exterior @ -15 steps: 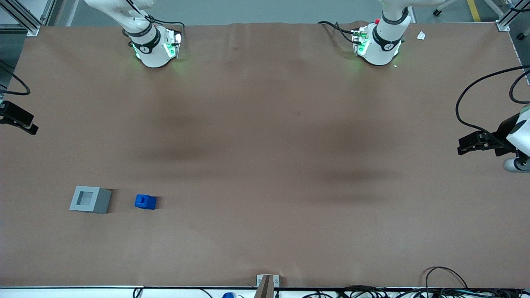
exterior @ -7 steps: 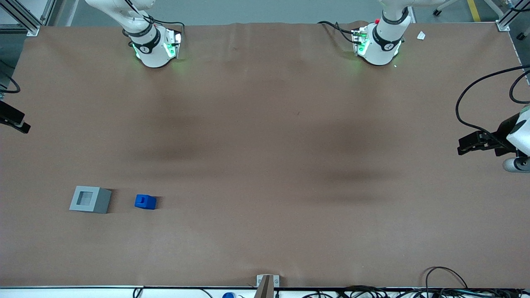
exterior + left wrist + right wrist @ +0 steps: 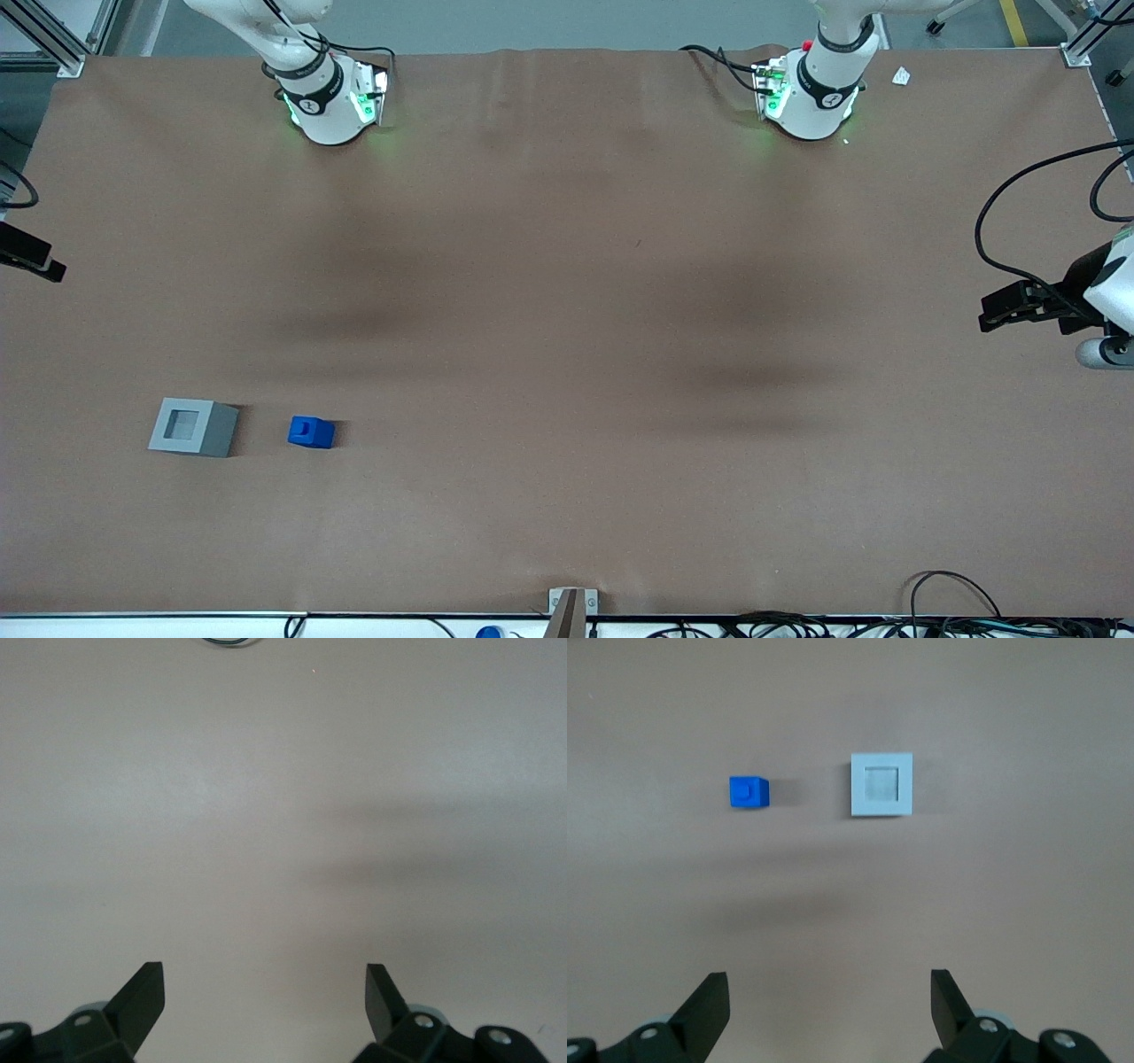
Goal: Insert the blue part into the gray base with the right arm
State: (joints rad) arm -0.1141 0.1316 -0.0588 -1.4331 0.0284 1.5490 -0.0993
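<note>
The gray base (image 3: 193, 427) stands on the brown table toward the working arm's end, its square recess facing up with nothing in it. The blue part (image 3: 311, 431) sits beside it, a short gap apart, notch up, on the side toward the parked arm. My right arm's gripper (image 3: 51, 268) hangs at the table's edge, farther from the front camera than both blocks and well clear of them. From the wrist, the gripper (image 3: 830, 992) is open and holds nothing, high above the blue part (image 3: 749, 791) and the gray base (image 3: 881, 785).
Two arm bases (image 3: 328, 97) (image 3: 811, 89) stand at the back edge of the table. Cables (image 3: 957, 602) lie along the front edge toward the parked arm's end, and a metal bracket (image 3: 571, 607) sits at the middle of the front edge.
The right arm's gripper has drawn back a little toward the table's edge, so less of it shows in the front view. The blocks have not moved.
</note>
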